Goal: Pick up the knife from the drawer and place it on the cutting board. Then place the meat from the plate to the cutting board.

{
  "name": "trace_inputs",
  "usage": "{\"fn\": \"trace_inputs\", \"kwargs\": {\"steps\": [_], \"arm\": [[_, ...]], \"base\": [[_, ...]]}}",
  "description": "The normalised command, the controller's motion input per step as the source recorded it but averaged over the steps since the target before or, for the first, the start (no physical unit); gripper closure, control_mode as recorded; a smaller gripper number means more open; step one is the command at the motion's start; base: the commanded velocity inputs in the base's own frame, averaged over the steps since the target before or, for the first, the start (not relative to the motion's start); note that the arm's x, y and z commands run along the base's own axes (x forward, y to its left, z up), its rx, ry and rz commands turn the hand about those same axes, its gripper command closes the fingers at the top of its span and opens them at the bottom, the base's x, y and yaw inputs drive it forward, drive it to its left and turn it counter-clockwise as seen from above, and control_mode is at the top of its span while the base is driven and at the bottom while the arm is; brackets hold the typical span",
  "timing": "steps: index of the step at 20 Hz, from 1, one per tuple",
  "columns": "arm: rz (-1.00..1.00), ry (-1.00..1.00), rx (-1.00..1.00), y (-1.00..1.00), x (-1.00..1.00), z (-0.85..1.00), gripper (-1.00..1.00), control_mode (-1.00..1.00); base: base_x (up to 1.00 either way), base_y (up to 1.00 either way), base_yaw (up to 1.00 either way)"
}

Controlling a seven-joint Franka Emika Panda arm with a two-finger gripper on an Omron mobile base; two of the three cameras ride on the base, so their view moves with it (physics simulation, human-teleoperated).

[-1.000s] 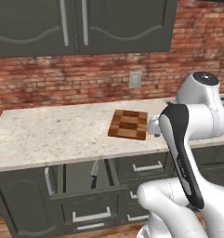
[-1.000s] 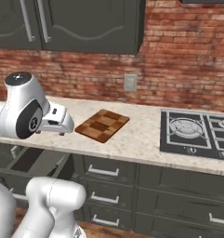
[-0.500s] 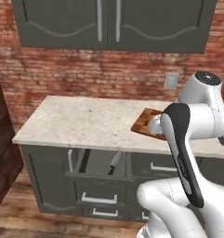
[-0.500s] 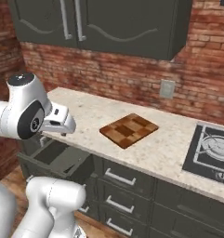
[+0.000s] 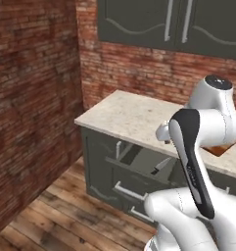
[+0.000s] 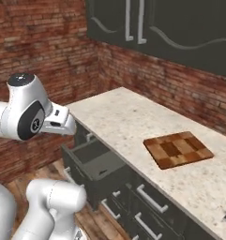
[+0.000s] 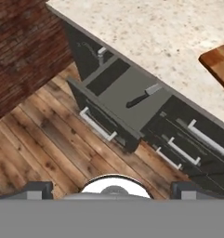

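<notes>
The knife [image 7: 142, 95] lay on the floor of the open drawer [image 7: 114, 96], slanted, its black handle toward the drawer front and its pale blade pointing back under the counter [image 7: 155, 32]. In the left base view it showed as a thin grey sliver in the same box, just left of the arm.

Within the last second both base views had swung as a whole: the cutting board [image 6: 178, 149], which had sat mid-picture, now stood off to the right, and a side wall of brick [image 5: 31, 98] had come in on the left. That read as the base driving and turning, not as anything on the counter moving. The likely meaning was that the robot had turned toward the drawer's side, at a slant to it, so the knife pick could begin; nothing had been lifted yet.

The gripper [image 7: 112, 188] hung high over the wooden floor [image 7: 39, 139] in front of the cabinets, jaws spread as wide as they go and holding nothing, well apart from the knife.

From left to right in the hand view: rough red-brown brick, then worn planks with dark grain, then the matte grey-green drawer, a deep plain box with a slim silver bar handle [image 7: 98, 124]. Right of it came further drawer fronts with like handles, the speckled cream stone counter with a square edge, and last a corner of the board, smooth blocks of lighter and darker brown wood.
</notes>
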Motion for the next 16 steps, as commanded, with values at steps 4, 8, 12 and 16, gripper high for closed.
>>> {"fn": "trace_inputs", "kwargs": {"steps": [4,8,12,16], "arm": [[0.0,0.0,0.0,0.0,0.0,0.0,-1.0,1.0],[0.0,0.0,0.0,0.0,0.0,0.0,-1.0,1.0],[0.0,0.0,0.0,0.0,0.0,0.0,-1.0,1.0],[0.0,0.0,0.0,0.0,0.0,0.0,-1.0,1.0]], "base": [[0.0,-0.88,0.36],[0.0,-0.94,0.32],[0.2,-0.11,0.23],[0.34,0.21,0.16]]}}
